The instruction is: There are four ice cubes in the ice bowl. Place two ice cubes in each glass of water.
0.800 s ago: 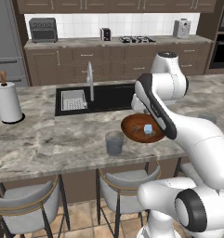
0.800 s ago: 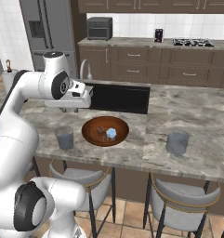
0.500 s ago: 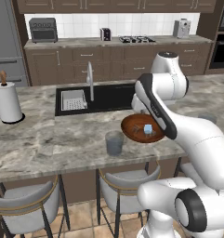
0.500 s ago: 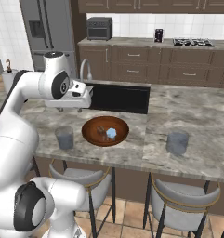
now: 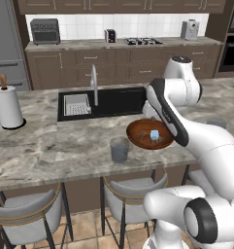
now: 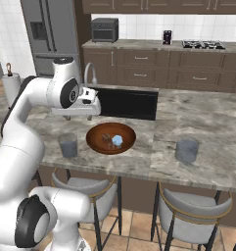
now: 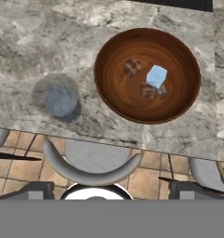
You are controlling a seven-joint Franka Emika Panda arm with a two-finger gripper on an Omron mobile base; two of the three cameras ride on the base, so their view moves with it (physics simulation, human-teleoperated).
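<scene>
Kitchen — sink (image 5: 106, 102), stove (image 5: 143, 41), fridge (image 6: 51, 37), marble island (image 6: 212, 122)

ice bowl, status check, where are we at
End effector open, empty, above counter. Ice cubes in ice bowl. Glass beside bowl. Nothing in the way.

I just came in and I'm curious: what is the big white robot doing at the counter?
It's getting ready to move ice. Its end effector hangs open and empty above the counter, beside the wooden ice bowl. One pale ice cube shows clearly in the bowl, with some see-through ones near it. A glass of water waits on one side, another glass on the other.
</scene>
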